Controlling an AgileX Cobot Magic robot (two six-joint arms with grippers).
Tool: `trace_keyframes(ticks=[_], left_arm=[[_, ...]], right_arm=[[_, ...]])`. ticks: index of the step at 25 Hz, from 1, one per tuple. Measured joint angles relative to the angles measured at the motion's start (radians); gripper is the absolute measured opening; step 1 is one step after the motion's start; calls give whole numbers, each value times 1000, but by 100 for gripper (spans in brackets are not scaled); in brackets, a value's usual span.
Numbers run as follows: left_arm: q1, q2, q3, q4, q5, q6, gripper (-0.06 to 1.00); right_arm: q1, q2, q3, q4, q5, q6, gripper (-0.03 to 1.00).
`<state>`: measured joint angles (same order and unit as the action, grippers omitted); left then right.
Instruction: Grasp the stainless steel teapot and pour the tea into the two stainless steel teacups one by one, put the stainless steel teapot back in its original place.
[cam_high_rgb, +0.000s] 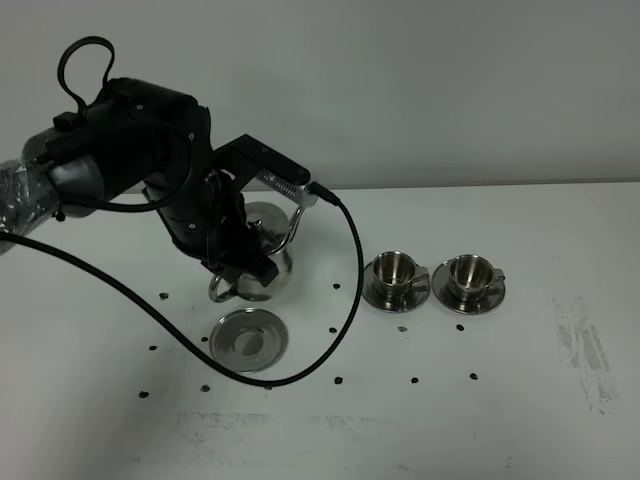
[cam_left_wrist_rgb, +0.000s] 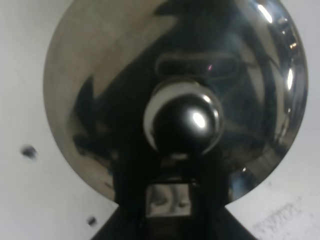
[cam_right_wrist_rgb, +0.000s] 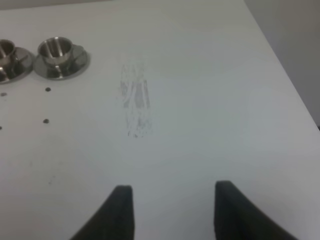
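At the far left, the black left arm reaches in over the white table (cam_high_rgb: 520, 420), and its left pincer (cam_high_rgb: 243, 262) is clenched on the stainless steel teapot (cam_high_rgb: 279, 268). The pot hangs directly under and against the pincer. In the left wrist view the round lid fills the picture, its ball knob (cam_left_wrist_rgb: 184, 122) just ahead of the dark jaws. Whether the pot's base clears the table I cannot tell.

A round steel disc (cam_high_rgb: 250, 338) lies flat on the table, near the pincer on the camera's side. It is bare, and the teapot is off it. A black cable (cam_high_rgb: 345, 290) loops down from the arm and past the disc's right edge.

Well to the right of the left pincer stand the first teacup (cam_high_rgb: 392, 270) and, just beside it, the second teacup (cam_high_rgb: 469, 272). Each sits upright on its own saucer with its handle turned away from that pincer. Small dark dots mark the table around them, and a grey scuffed patch (cam_high_rgb: 585, 350) lies further right.

The right pincer (cam_right_wrist_rgb: 172, 187) shows only in its own wrist view. It is released, with its two dark fingers (cam_right_wrist_rgb: 122, 210) apart and nothing between them. The scuffed patch lies ahead of it and the teacups are well off to one side.
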<state>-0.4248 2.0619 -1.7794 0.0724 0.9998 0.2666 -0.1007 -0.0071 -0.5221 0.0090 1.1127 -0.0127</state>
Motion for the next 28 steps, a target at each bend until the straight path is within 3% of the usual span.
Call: trace_keyframes(ticks=[8,14,28], left_arm=[[0,188,-313,-23,140,192,23],[0,279,-481,-66,179,302,23],[-31,295,-513,-39,164,771,23]], right_arm=[[0,0,0,0,0,0,37],[0,0,0,0,0,0,37],[0,0,0,0,0,0,37]])
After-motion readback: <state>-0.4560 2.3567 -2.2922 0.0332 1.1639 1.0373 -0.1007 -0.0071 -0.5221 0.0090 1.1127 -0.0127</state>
